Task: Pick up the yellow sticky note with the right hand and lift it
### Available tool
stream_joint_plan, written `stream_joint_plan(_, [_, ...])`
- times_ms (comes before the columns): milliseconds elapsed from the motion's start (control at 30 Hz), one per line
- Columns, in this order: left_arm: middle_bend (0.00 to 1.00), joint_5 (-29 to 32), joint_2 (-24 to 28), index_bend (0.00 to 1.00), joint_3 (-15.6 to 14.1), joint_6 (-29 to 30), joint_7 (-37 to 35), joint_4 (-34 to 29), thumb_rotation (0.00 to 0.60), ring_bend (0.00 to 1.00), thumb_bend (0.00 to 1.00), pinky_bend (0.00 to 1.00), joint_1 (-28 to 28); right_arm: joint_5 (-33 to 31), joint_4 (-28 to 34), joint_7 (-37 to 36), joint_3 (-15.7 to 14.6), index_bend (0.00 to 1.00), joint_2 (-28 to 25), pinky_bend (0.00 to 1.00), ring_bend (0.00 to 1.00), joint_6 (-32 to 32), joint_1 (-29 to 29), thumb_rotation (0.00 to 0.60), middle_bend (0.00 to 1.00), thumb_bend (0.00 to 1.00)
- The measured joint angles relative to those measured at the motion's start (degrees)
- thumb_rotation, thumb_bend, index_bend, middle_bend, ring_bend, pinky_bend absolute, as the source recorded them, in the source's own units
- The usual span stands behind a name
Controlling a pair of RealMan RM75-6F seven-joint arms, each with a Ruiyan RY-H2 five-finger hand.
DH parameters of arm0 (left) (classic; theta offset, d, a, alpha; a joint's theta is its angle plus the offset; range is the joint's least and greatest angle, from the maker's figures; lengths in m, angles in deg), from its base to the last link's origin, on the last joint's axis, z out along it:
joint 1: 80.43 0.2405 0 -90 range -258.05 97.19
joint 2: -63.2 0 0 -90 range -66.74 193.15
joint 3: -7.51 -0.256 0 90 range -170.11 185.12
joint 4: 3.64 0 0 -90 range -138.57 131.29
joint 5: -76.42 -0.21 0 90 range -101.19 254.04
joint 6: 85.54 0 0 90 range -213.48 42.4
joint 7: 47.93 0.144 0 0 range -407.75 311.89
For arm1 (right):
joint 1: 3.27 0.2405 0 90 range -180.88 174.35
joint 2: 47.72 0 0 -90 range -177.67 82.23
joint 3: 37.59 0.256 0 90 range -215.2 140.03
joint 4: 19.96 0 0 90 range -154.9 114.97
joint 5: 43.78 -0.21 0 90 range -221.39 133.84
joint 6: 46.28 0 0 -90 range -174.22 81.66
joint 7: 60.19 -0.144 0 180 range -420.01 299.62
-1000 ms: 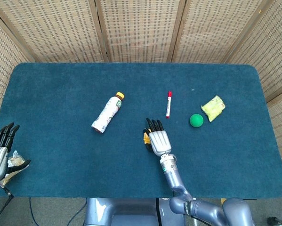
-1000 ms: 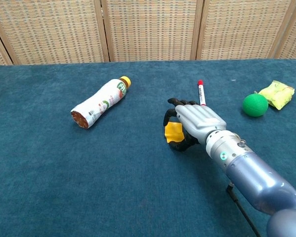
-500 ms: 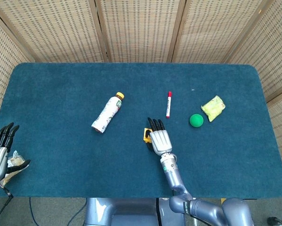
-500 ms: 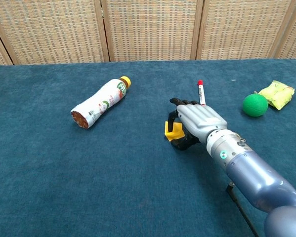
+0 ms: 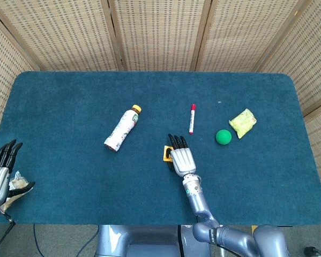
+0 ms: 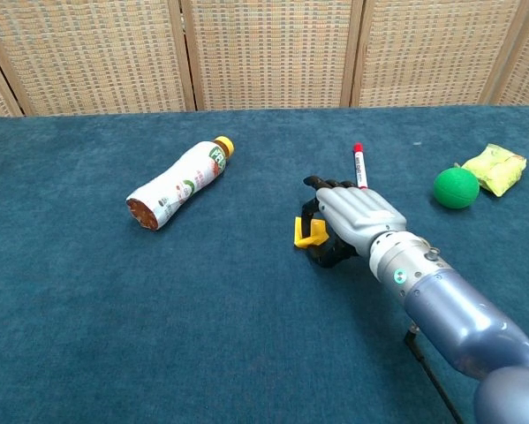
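Chest view shows us our right hand (image 6: 352, 221) low on the blue table (image 6: 202, 327), with its fingers curled around the yellow sticky note (image 6: 306, 233). The note looks bent and pinched between our thumb and fingers, near the middle of the table. We cannot tell if it has left the cloth yet. It seems to sit right on the table or just above it. From the head view we see only a small bit of yellow by our right hand (image 5: 181, 157), because the hand covers most of it. So we think we are at the grabbing step, and the lift is not done. Next we need to keep a firm pinch and bring the hand straight up, slowly, so the thin paper does not slip out. The red marker (image 6: 358, 165) lies just past our fingers, so we should not bump it. Our left hand (image 5: 0, 171) waits far off at the table's edge with fingers spread, holding nothing.
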Motion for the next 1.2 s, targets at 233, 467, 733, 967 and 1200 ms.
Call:
stream_joint_plan(233, [0.0,0.1,0.0,0.0,0.0,-0.1,0.0,0.0,0.6,0.0,0.1,0.08,-0.1,-0.2,0.0,0.2,0.1,0.56,-0.1,0.0,0.0,-0.1,0.1,0.6,0.0,0.55])
stream_joint_plan(467, [0.0,0.3,0.0,0.0,0.1,-0.2,-0.1,0.1,0.6,0.0,0.1,0.08,-0.1,-0.4,-0.4,0.1,0.6,0.57,0.2,0.0,0.0,-0.3,0.7,0.6,0.0,0.56])
stream_joint_plan(733, [0.0,0.8,0.0,0.0,0.4,-0.3,-0.3,0.3,0.6,0.0,0.1,0.08,-0.1,-0.6,-1.0,0.4,1.3,0.57,0.5,0.0,0.0,-0.4,1.5,0.6,0.0,0.58])
stream_joint_plan(967, [0.0,1.1,0.0,0.0,0.4,-0.6,-0.4,0.4,0.6,0.0,0.1,0.08,-0.3,-0.9,-0.8,1.0,1.8,0.58,0.3,0.0,0.0,-0.3,1.9,0.6,0.0,0.59])
stream_joint_plan(1200, [0.0,1.2,0.0,0.0,0.5,-0.7,-0.3,0.4,0.6,0.0,0.1,0.08,-0.3,-1.2,-0.8,1.4,2.2,0.58,0.1,0.0,0.0,-0.5,2.4,0.6,0.0,0.59])
